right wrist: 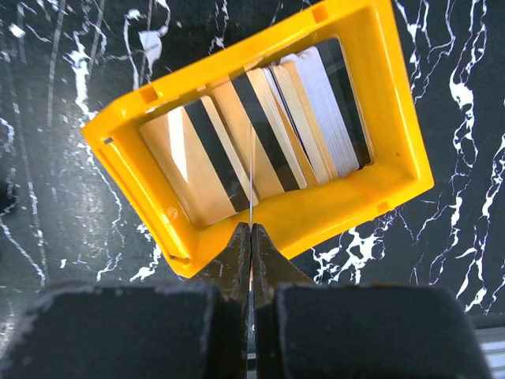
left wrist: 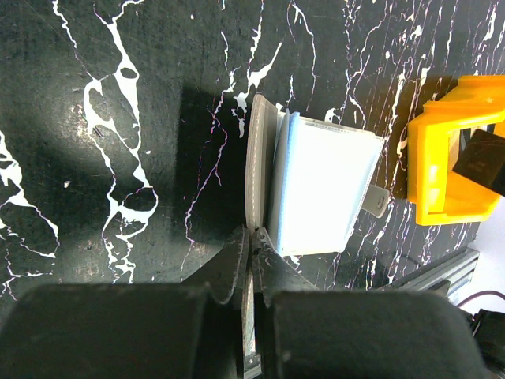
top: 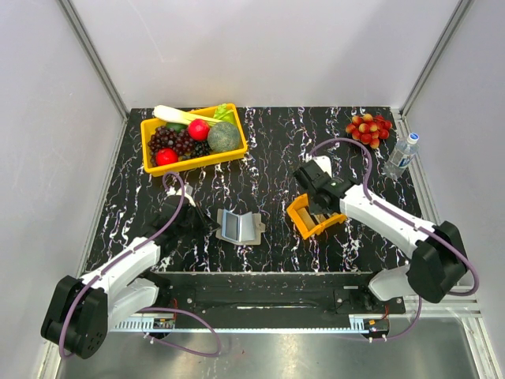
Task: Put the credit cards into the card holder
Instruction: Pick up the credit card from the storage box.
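Observation:
The card holder stands open on the black marble table, taupe-grey outside, pale blue-grey inside. My left gripper is shut on its taupe left flap; in the top view the left gripper sits at the holder's left edge. Several tan, dark-striped and silvery credit cards lie stacked in the small orange tray. My right gripper is shut on one thin card, seen edge-on, above the tray's near rim. In the top view the right gripper is over the tray.
A large yellow bin of fruit and vegetables stands at the back left. A bunch of red fruit and a water bottle are at the back right. The orange tray also shows in the left wrist view.

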Controlling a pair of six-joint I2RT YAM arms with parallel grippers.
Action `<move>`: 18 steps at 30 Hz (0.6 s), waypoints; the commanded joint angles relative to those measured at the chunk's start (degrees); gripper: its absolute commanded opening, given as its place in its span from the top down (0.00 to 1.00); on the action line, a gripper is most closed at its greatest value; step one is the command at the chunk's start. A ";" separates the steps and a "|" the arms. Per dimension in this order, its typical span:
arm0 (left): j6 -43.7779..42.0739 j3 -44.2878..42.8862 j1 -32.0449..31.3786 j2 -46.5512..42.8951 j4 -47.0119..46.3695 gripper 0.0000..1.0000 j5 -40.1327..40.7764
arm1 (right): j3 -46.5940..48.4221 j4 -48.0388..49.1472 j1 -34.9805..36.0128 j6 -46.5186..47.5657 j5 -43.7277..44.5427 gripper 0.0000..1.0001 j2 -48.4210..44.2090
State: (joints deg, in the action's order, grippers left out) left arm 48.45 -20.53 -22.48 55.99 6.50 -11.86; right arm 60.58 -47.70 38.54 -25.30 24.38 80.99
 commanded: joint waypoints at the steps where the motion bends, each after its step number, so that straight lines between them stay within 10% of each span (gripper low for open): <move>1: -0.28 -0.21 -0.20 -0.53 -2.63 1.00 -1.24 | 2.97 1.73 -0.40 -0.62 0.93 1.00 -4.78; 18: -0.28 -0.65 -0.20 2.02 -3.60 1.00 -1.50 | -17.77 23.54 -0.40 -11.44 -5.48 0.99 -14.62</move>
State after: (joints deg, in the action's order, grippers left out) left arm 48.45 -20.53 -22.46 57.63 6.11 -12.10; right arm 45.32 -26.13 38.39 -33.30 21.65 69.93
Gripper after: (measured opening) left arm 0.027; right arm 0.010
